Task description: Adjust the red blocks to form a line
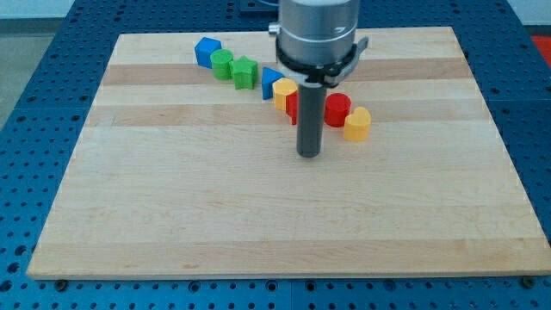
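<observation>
My tip (309, 155) rests on the wooden board (172, 215), just below the row of blocks near the view's top. A red block (293, 106) sits directly behind the rod and is partly hidden by it. A second red block, a cylinder (337, 109), lies just right of the rod. The tip is a little below and between the two red blocks; I cannot tell whether it touches either.
A diagonal row runs from upper left: a blue block (207, 52), a green cylinder (223, 63), a green star-like block (244, 72), a blue triangular block (270, 83), a yellow block (285, 91). Another yellow block (357, 123) touches the red cylinder's right.
</observation>
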`<state>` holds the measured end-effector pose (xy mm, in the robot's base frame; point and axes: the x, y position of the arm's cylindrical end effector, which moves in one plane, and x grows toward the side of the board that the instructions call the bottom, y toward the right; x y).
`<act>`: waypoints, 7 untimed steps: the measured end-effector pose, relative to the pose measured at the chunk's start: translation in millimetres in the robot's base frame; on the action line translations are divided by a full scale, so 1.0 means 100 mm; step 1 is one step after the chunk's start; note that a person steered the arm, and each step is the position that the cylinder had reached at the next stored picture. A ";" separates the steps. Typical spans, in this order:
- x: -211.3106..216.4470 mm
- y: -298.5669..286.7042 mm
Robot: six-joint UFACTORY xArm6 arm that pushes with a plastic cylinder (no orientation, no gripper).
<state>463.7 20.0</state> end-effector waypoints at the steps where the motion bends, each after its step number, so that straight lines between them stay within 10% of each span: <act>1: -0.13 -0.11; 7: -0.65 -0.32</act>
<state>398.5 -12.5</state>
